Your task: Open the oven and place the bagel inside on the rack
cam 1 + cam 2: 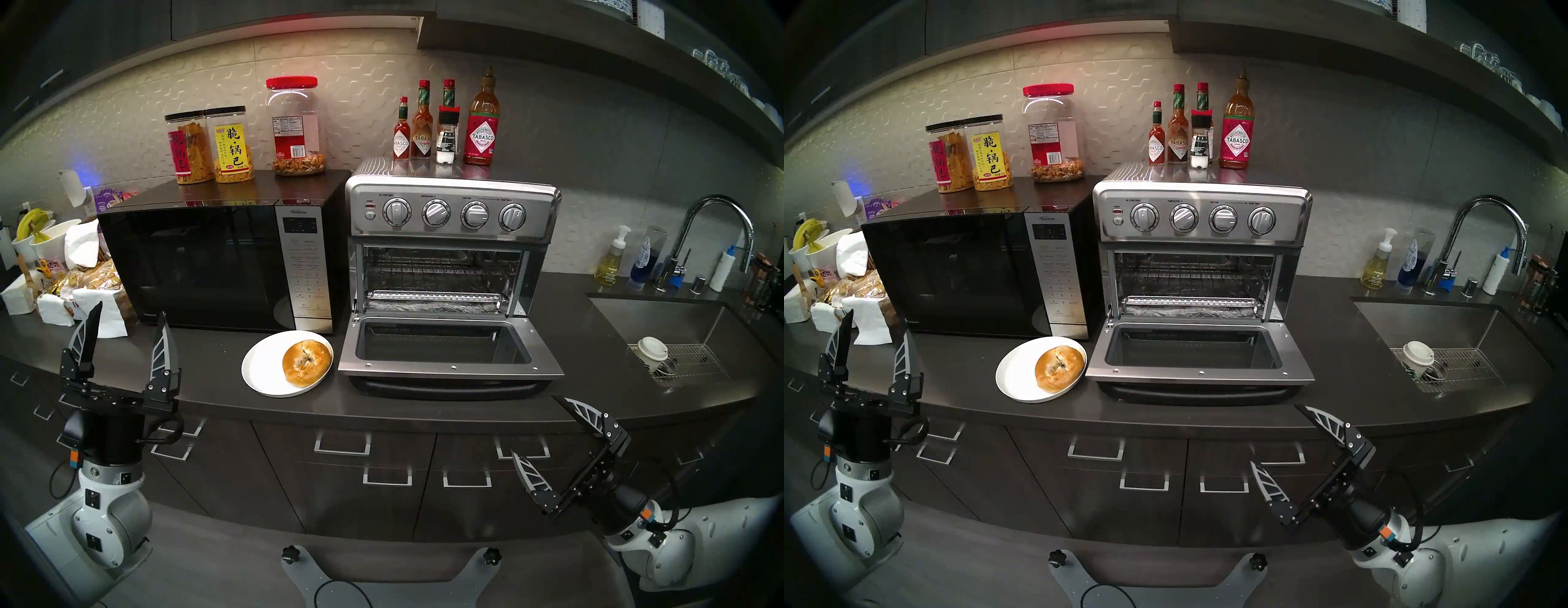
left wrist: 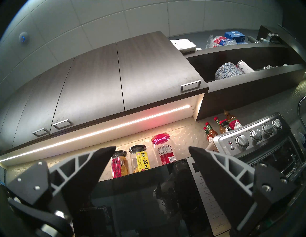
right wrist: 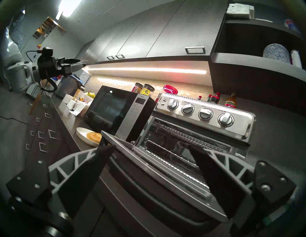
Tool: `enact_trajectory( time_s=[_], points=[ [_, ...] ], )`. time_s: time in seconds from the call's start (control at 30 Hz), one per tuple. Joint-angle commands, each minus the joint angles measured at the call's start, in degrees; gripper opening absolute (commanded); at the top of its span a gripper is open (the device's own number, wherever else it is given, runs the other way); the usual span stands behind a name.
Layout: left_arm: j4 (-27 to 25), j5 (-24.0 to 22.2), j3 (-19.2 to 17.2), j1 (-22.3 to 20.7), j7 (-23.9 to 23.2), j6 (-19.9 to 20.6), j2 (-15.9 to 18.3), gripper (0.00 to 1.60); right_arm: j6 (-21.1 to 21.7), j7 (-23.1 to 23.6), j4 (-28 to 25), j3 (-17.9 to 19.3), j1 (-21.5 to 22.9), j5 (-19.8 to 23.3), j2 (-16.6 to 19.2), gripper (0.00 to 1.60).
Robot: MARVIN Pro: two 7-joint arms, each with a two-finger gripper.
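The right gripper is held wide open and empty below the front edge of the dark countertop; the left gripper is likewise spread wide. The toaster oven is seen open, its wire rack bare. The bagel is left on a white plate just left of the door.

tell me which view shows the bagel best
Head stereo left: the bagel lies whole and unobstructed on its white plate. Head stereo right matches. The right wrist shows only a sliver behind the oven door; the left wrist, nothing.
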Motion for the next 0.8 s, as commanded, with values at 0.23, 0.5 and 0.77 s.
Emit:
enact_trajectory(
  time_s=[0.23, 0.5, 0.77],
  points=[
    [-0.63, 0.07, -0.48, 0.05, 0.07, -0.10, -0.04, 1.60, 14.56, 14.69, -10.17, 0.88, 5.53, 11.82, -1.25, 1.60],
    [-0.62, 0.07, -0.47, 0.03, 0.07, -0.10, -0.03, 1.60, 24.53, 24.61, -13.12, 0.26, 9.04, 15.28, -7.68, 1.60],
    [-0.57, 0.07, -0.42, -0.02, 0.07, -0.11, -0.02, 1.60, 33.45, 31.25, -17.51, -1.45, 13.22, 16.17, -12.50, 1.60]
  ],
)
